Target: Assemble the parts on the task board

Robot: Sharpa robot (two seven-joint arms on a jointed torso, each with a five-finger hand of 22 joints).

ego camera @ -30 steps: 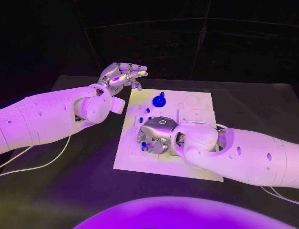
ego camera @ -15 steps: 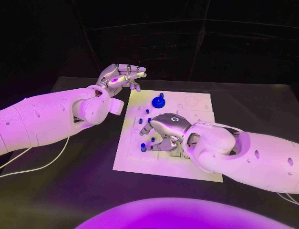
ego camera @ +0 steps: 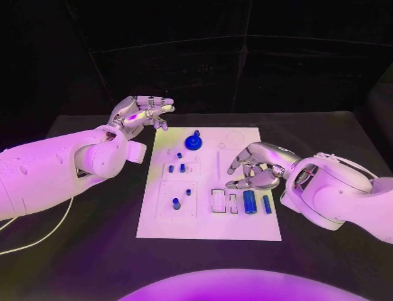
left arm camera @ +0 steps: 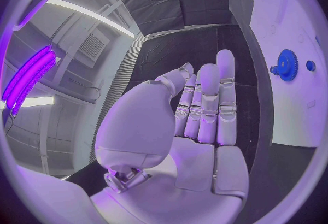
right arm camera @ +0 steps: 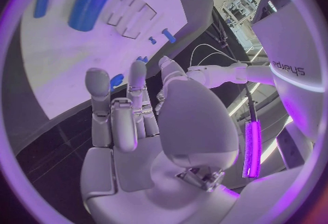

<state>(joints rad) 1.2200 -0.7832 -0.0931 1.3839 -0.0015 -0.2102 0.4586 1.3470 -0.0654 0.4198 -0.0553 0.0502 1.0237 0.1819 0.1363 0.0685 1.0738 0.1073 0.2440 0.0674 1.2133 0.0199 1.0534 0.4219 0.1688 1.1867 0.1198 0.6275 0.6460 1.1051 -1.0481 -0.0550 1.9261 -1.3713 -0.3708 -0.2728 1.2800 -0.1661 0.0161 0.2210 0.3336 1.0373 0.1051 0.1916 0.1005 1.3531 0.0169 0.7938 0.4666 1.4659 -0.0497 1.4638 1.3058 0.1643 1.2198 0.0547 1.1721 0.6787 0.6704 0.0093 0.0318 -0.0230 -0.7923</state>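
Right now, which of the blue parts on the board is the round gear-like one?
The blue gear at the far end of the task board, nearest the left hand. It is round and toothed; the others are small pegs or long bars.

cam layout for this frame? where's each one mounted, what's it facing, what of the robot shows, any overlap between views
Head view: on the robot's head, looking down at the task board; left hand and right hand show with their arms.
Left wrist view: behind the left hand, facing past the board's edge; blue gear in sight.
Right wrist view: behind the right hand, facing the board and the large blue cylinder.
Shared: head and left wrist both show the gear.
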